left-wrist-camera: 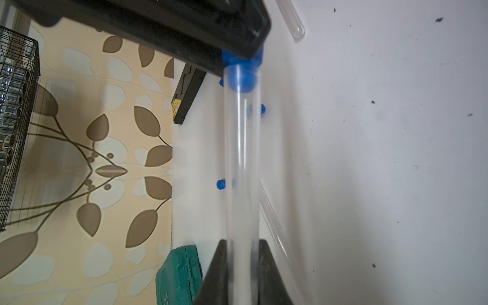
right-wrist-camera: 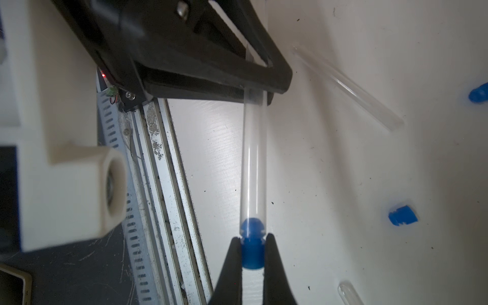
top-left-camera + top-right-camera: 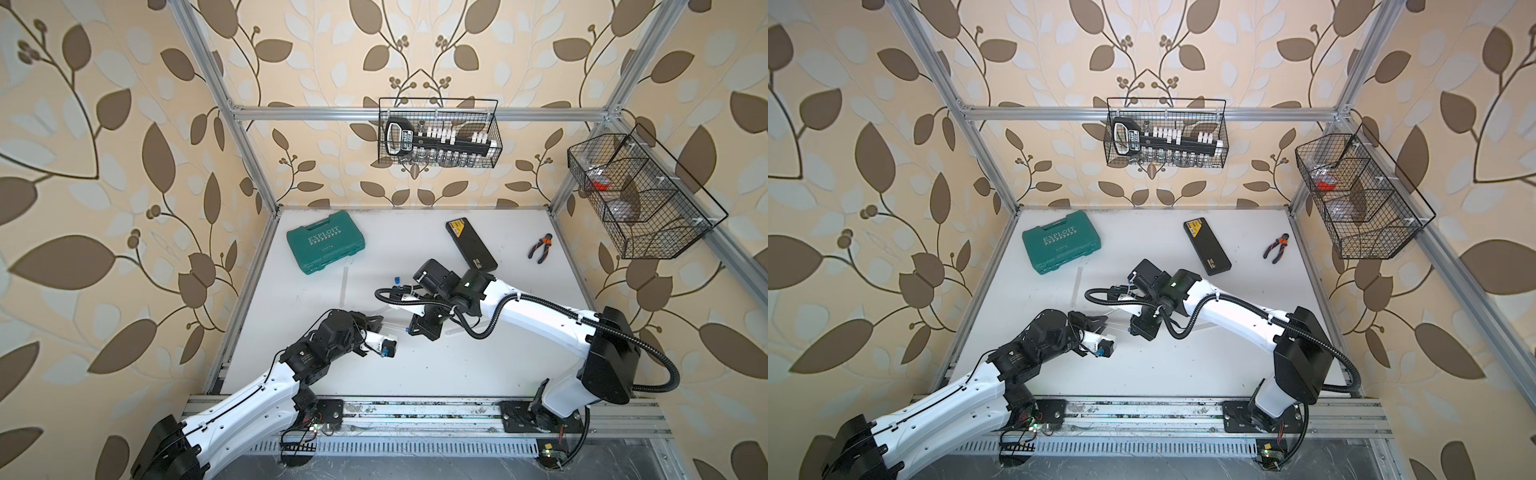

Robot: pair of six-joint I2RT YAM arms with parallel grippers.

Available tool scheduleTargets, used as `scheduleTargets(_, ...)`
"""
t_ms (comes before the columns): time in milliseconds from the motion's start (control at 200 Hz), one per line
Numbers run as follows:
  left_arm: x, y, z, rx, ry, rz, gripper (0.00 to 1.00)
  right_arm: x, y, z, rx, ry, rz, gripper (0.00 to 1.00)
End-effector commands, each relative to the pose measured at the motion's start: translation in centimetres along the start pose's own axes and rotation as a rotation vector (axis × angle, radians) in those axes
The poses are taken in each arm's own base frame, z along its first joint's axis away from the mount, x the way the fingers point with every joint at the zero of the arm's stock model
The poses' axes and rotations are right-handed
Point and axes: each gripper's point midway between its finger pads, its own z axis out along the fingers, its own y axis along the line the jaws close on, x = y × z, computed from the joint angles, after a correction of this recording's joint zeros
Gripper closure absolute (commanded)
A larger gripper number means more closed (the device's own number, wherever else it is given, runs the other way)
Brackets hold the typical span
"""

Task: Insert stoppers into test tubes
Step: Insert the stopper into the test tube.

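left end effector: grips clear round tube | right end effector: pinches blue stopper, nose inserted

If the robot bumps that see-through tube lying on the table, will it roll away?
Probably yes: the loose test tube is round and smooth, lying flat on the table. It looks stiff, its walls running straight. Thin and clear, it may be slippery to grip and could crack.

1. A robotics lab test cell: left arm and right arm are bolted to a metal rail.
2. An aluminium frame with leaf wallpaper boxes in a white table.
3. Wire baskets on the frame, a green tool case, pliers and loose test tubes point to bench work.
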Motion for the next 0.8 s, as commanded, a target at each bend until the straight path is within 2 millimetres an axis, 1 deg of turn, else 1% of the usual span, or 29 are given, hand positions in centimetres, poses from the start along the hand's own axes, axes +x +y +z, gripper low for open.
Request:
scheduleTargets(0,-6.0,0.5,-0.9,-0.012,-0.294,0.012,1.0,-8.7,-0.5,-2.0,0.039,-0.304,-0.09,0.99)
scheduleTargets(160,-7.0,0.7,-1.3,-0.014,-0.357,-0.01,1.0,-10.5,-0.3,-2.5,0.025,-0.382,-0.099,1.0)
scheduleTargets(315,-7.7,0.8,-1.6,-0.019,-0.399,-0.019,1.0,-11.4,0.5,-2.6,-0.011,-0.434,-0.132,0.98)
scheduleTargets(415,-8.1,0.7,-1.7,-0.012,-0.422,-0.017,1.0,-12.1,0.3,-2.4,-0.007,-0.444,-0.138,0.97)
scheduleTargets(495,-8.5,1.2,-2.0,-0.038,-0.447,-0.026,1.0,-12.7,0.2,-2.3,-0.009,-0.457,-0.137,0.97)
scheduleTargets(665,-8.7,1.1,-2.3,-0.039,-0.461,-0.022,1.0,-13.3,0.2,-2.0,-0.018,-0.474,-0.135,0.96)
scheduleTargets(795,-8.9,0.9,-2.4,-0.032,-0.474,-0.015,1.0,-13.5,0.3,-2.2,-0.026,-0.484,-0.136,0.94)
